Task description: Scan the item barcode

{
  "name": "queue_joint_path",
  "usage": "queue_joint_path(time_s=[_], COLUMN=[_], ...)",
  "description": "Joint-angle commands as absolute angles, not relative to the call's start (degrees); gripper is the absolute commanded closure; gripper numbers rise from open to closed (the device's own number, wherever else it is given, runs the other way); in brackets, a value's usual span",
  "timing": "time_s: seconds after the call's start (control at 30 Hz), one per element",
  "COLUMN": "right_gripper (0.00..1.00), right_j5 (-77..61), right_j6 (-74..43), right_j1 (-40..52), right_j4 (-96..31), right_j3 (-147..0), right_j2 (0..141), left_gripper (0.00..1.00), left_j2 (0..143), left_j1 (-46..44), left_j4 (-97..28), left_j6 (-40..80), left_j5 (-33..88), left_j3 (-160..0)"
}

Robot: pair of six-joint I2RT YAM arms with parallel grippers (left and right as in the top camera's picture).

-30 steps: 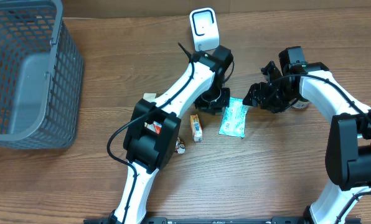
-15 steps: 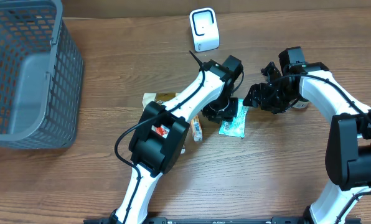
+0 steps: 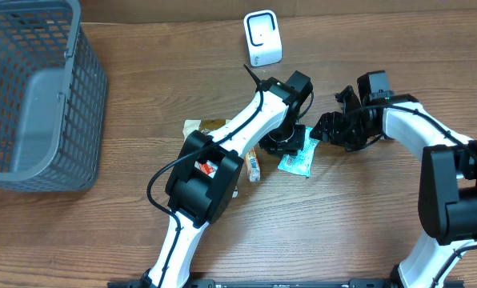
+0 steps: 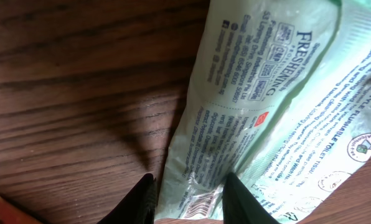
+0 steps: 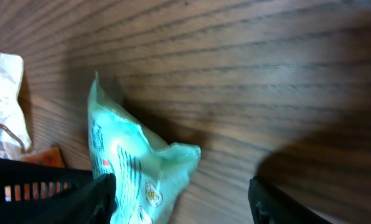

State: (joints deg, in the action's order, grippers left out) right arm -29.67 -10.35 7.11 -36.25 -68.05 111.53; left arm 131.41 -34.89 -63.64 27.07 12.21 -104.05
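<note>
1. Left gripper (image 4: 190,191): the jaws are pinching one end of the pale-green wipes packet (image 4: 260,112), with a dark finger pressing on either side of the film.
2. Right gripper (image 5: 180,190): the jaws are standing wide and released, grasping nothing. A corner of the packet is poking in just beside one finger.
3. Wipes packet: it is tilting between the two arms, one end rising off the wooden bench (image 4: 67,93) and casting a shadow beneath.
4. White scanner (image 3: 262,38): it is standing upright toward the bench's far edge, apart from the packet.
5. Surroundings: an orange carton (image 3: 253,164) is lying just beside the left arm, and a grey basket (image 3: 30,120) is sitting at the far left.
</note>
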Motion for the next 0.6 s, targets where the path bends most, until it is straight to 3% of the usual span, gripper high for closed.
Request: queue_joint_path(time_s=[0.0, 0.17, 0.57], right_gripper=[0.32, 0.42, 0.47], right_j5=[-34.4, -34.6, -34.9], right_j6=[-12.8, -17.6, -21.2], right_j1=[7.0, 7.1, 7.8], right_j4=[-33.7, -30.8, -22.3], right_j3=[-66.7, -65.6, -58.7], right_j2=[111.2, 111.2, 111.2], left_gripper=[0.73, 0.73, 0.75], left_j2=[131.9, 131.9, 131.9], left_j1=[-34.7, -34.7, -34.7], left_j4=[-63.4, -63.4, -63.4], left_j6=[27.8, 27.9, 27.9], left_j5=[8.4, 8.5, 8.5], left_j3=[-103.2, -103.2, -103.2])
